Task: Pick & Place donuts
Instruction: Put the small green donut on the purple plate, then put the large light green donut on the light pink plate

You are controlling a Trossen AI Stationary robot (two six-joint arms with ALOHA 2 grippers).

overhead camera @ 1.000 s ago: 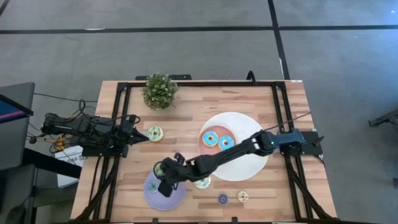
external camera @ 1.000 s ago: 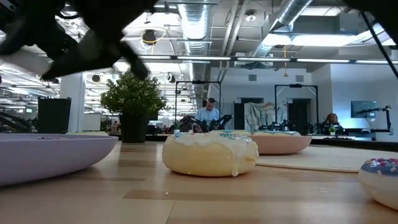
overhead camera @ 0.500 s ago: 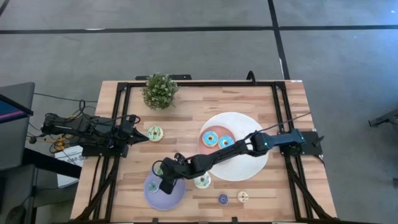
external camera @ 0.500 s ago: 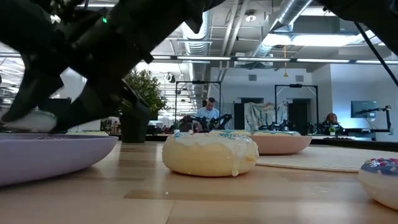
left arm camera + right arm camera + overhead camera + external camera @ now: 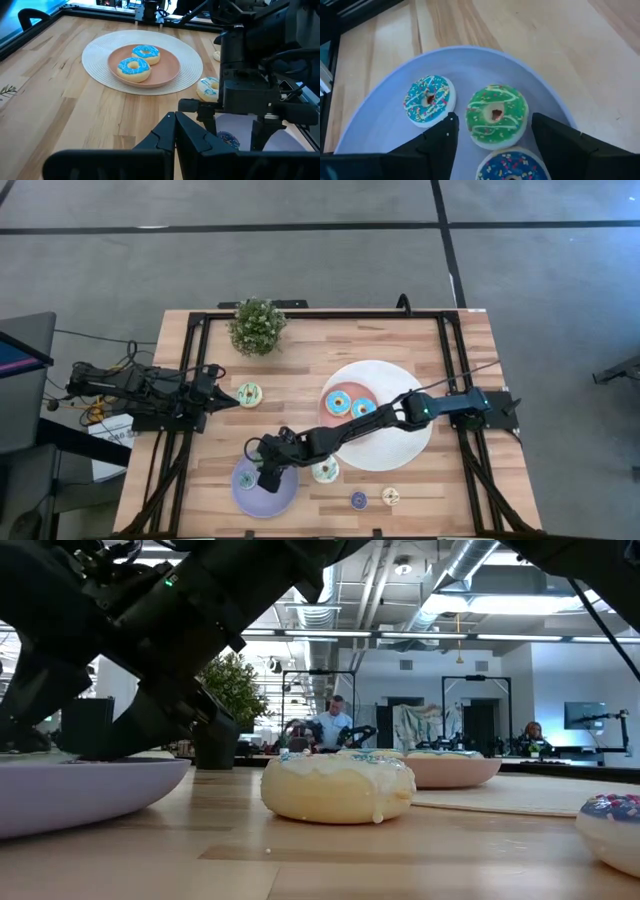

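My right gripper is open and low over the lavender plate. Its fingers stand on either side of a small green donut that lies flat on the plate. A small teal donut and a purple one lie beside it. Two blue donuts sit on the pink plate. A pale-iced donut lies on the table beside the lavender plate. My left gripper waits shut at the table's left, next to a pale-green donut.
A potted plant stands at the far left of the table. A round white mat lies under the pink plate. A small purple donut and a small tan one lie near the near edge. People sit in the room beyond.
My right gripper has come down from above the lavender plate until its fingers stand just over the plate's surface. The left arm has kept still.
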